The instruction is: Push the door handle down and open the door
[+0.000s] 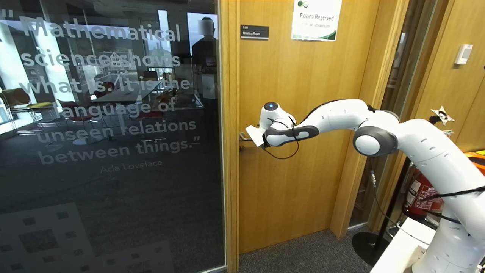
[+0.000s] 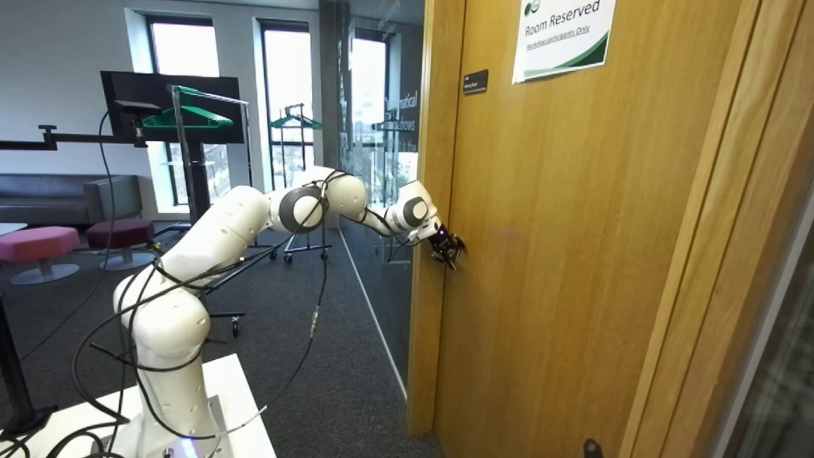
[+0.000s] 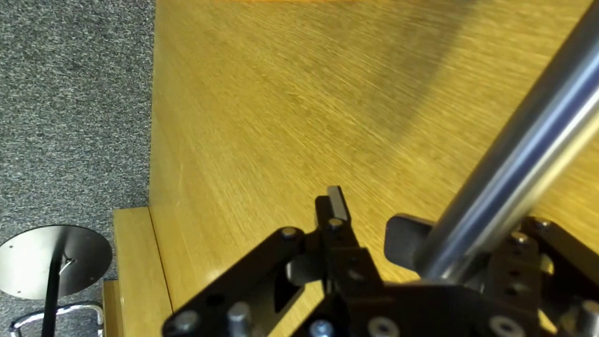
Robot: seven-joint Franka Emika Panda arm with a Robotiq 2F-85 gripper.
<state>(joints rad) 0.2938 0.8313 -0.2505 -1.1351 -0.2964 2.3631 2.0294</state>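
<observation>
A black metal two-fingered gripper (image 3: 372,220) stands with its fingers apart, a clear gap between them. A wide dark glass panel with white lettering (image 1: 113,182) fills the wall beside a tall light-brown wooden door (image 1: 291,197), which appears closed. A white jointed robot arm (image 2: 229,222) reaches toward the door's glass-side edge in both exterior views. High on the door are a white-and-green paper notice (image 1: 314,22) and a dark rectangular sign (image 1: 254,32). The slim silver-grey metal door handle (image 3: 510,154) is lower, at that same edge; in the wrist view its bar slants across one finger, whether touching cannot be told.
</observation>
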